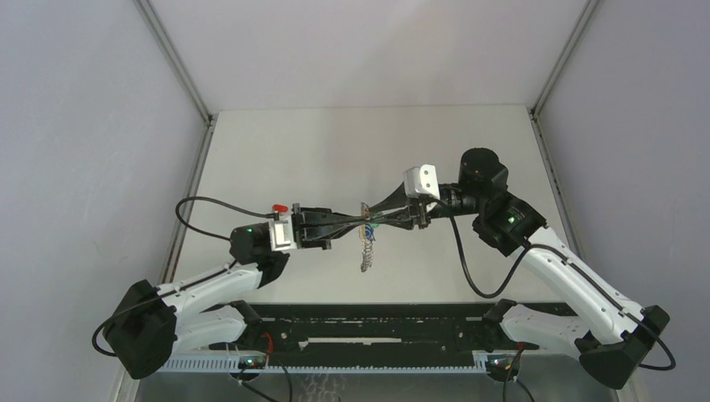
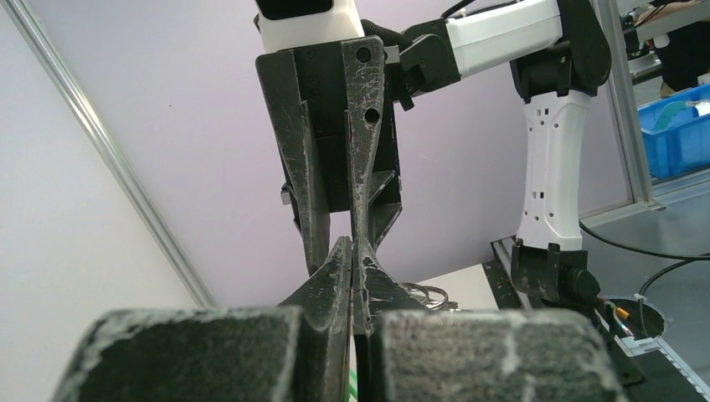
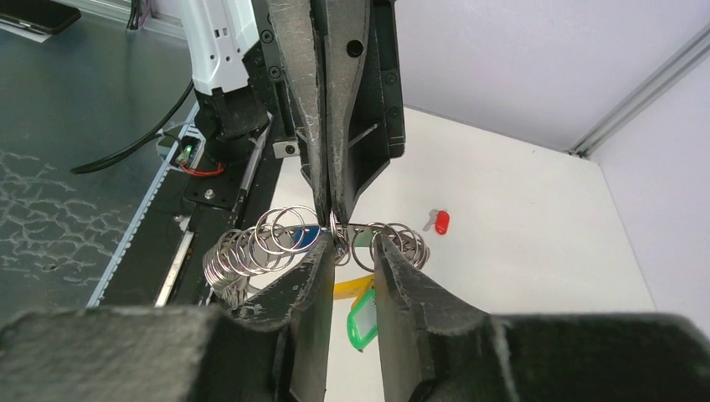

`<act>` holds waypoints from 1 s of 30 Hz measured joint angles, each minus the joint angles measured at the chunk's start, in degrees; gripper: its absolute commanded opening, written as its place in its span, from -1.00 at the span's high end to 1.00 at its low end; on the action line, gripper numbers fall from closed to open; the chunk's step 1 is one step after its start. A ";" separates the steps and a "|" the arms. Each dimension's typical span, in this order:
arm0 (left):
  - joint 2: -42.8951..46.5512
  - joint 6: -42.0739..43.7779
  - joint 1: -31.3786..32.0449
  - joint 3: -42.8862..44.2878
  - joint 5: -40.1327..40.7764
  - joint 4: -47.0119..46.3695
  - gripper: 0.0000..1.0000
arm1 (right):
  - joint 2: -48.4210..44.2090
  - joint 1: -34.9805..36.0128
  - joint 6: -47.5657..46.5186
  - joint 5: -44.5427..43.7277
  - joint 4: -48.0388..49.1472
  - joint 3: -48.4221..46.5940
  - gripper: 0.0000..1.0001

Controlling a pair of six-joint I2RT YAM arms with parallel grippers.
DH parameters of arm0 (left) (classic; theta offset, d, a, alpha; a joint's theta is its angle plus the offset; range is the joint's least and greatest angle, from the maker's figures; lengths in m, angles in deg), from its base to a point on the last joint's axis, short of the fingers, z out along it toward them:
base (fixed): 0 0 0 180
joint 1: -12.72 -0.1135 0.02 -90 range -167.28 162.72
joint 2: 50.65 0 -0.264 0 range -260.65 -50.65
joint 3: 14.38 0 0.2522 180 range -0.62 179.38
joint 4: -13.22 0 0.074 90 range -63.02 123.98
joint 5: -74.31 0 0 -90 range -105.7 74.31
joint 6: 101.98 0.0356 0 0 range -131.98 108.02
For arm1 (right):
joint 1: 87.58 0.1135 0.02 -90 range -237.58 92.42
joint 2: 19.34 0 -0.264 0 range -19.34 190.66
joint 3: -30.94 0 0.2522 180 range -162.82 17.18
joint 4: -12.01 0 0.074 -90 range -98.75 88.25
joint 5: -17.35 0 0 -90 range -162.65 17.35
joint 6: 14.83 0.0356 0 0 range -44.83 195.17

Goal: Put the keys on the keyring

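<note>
From above, the left gripper [image 1: 356, 224] and right gripper [image 1: 387, 221] meet tip to tip over the middle of the table [image 1: 335, 142]. The keyring [image 1: 367, 247] hangs in the air between them, its chain trailing toward the arm bases. The red key [image 1: 282, 207] lies on the table just beyond the left wrist, well apart from the ring.

In the left wrist view, the left gripper [image 2: 356, 255] has its fingers pressed together. The right gripper [image 2: 342, 234] points straight at it, with a narrow gap between its fingers. A few silver rings [image 2: 423, 293] show just right of the left tips.

In the right wrist view, the left gripper [image 3: 332, 213] is clamped on a thin loop of the keyring [image 3: 251, 247]. The right gripper [image 3: 352, 247] has its jaws partly apart, one on each side of that loop, and grips nothing that I can see. A blue key [image 3: 308, 239] shows among the rings, with only its head visible. A yellow tab [image 3: 347, 289] and a green tag [image 3: 364, 322] hang below. The red key [image 3: 441, 221] rests on the table.
</note>
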State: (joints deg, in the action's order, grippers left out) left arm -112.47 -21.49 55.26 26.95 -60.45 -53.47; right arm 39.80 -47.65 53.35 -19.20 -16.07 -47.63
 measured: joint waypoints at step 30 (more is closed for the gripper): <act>3.08 9.62 -1.77 -3.50 6.21 18.01 0.23 | 17.20 9.09 -4.20 -36.74 -46.58 -27.67 1.00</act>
State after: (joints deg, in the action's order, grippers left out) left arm -109.39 -11.88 53.49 23.45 -54.24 -35.46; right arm 57.00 -38.56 49.15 -55.94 -62.65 -75.30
